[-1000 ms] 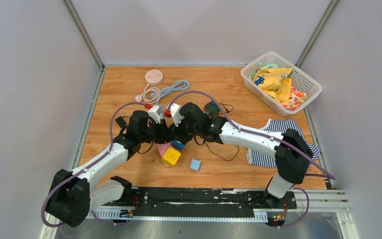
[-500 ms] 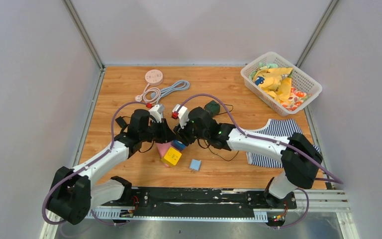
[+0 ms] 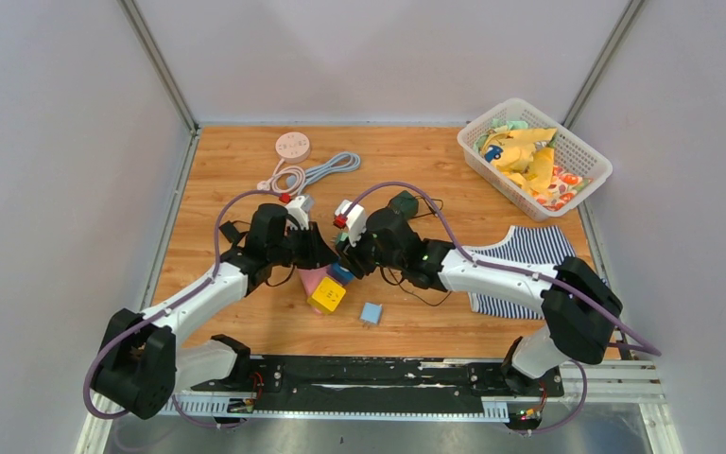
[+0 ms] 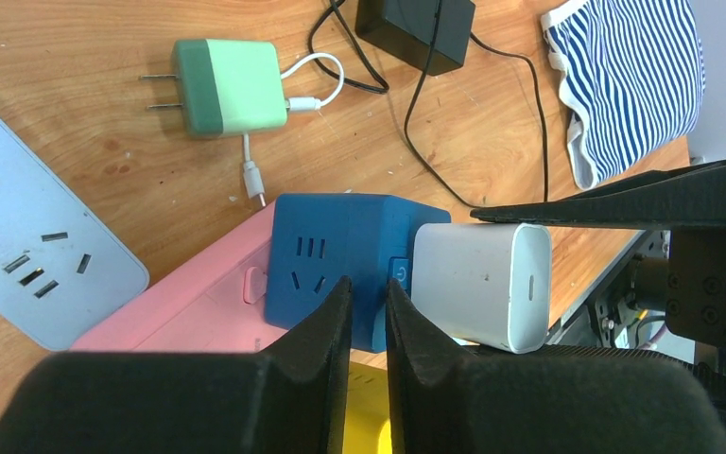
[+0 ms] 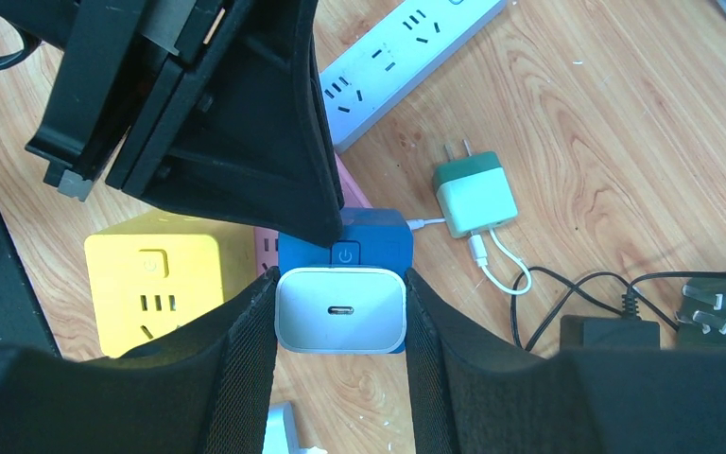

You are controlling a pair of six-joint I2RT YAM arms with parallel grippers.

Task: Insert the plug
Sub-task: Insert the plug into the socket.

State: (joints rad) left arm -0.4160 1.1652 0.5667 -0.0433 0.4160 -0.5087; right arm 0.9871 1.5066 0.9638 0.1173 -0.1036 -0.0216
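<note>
A white power strip (image 4: pixel 28 255) and a green charger (image 4: pixel 227 87) lie behind the blue cube socket (image 4: pixel 340 251). The left gripper (image 4: pixel 367 291), fingers slightly apart, has its tips at the blue cube socket. The right gripper (image 5: pixel 338 282) pinches the white USB-C charger (image 5: pixel 340 312), rounded and clean, against the cube's button side. The yellow cube socket (image 5: pixel 156 284) shows whole from above.

We're in a robot test cell, a lab bench by the look of it: plain grey panels (image 3: pixel 57 142) box in a wooden tabletop (image 3: pixel 217 170), with metal posts (image 3: pixel 156 66) in the corners. The left arm (image 3: pixel 198 298) and right arm (image 3: pixel 492 270) are bolted to a black rail (image 3: pixel 369 374) at the near edge. Props lie scattered: socket cubes (image 3: pixel 326 295), a basket (image 3: pixel 520 101) of cloths, a striped garment (image 3: pixel 529 241). What's beyond the panels, I can't tell.
</note>
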